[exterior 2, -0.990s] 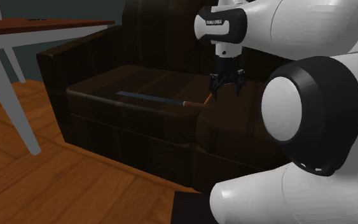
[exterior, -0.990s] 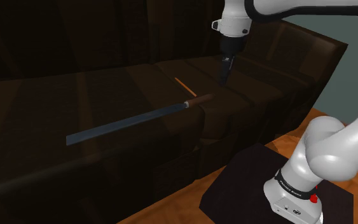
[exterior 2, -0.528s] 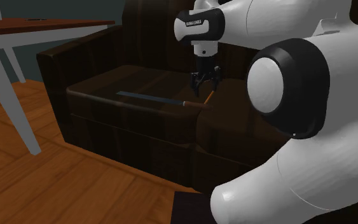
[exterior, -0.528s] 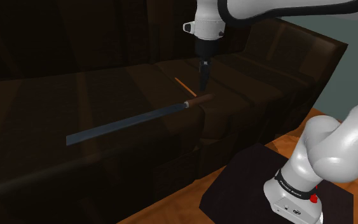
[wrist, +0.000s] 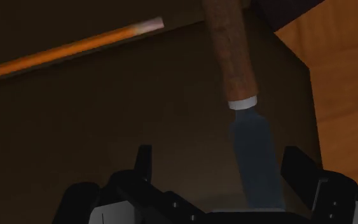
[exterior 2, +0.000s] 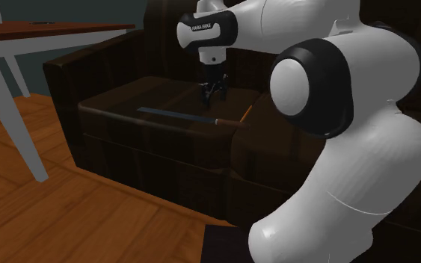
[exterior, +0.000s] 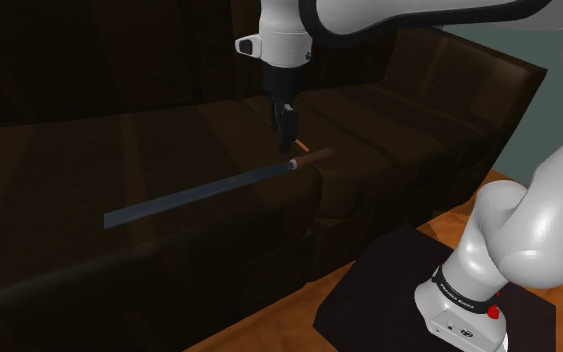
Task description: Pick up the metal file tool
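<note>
The file lies flat across the dark brown sofa seat (exterior: pixel 169 150), with a long grey-blue blade (exterior: pixel 199 192) (exterior 2: pixel 173 115) and a brown handle (exterior: pixel 315 155) (exterior 2: pixel 228 121). My black gripper (exterior: pixel 284 126) (exterior 2: pixel 211 93) hangs point-down just above the seat, a little behind where blade meets handle. In the wrist view the gripper (wrist: pixel 220 167) is open. The blade (wrist: pixel 254 149) runs between the fingertips (wrist: pixel 144 159) without touching them, and the handle (wrist: pixel 233 54) stretches ahead.
An orange pencil (exterior 2: pixel 246 113) (wrist: pixel 69 51) lies on the seat just behind the file's handle. The sofa's backrest (exterior: pixel 119 60) rises behind. A wooden table (exterior 2: pixel 44 33) with pale legs stands over wood floor (exterior 2: pixel 66 217) at the second exterior view's left.
The gripper has swung toward the shoulder view's left, from over the neighbouring cushion to above the file's handle end. The file and pencil have not moved.
</note>
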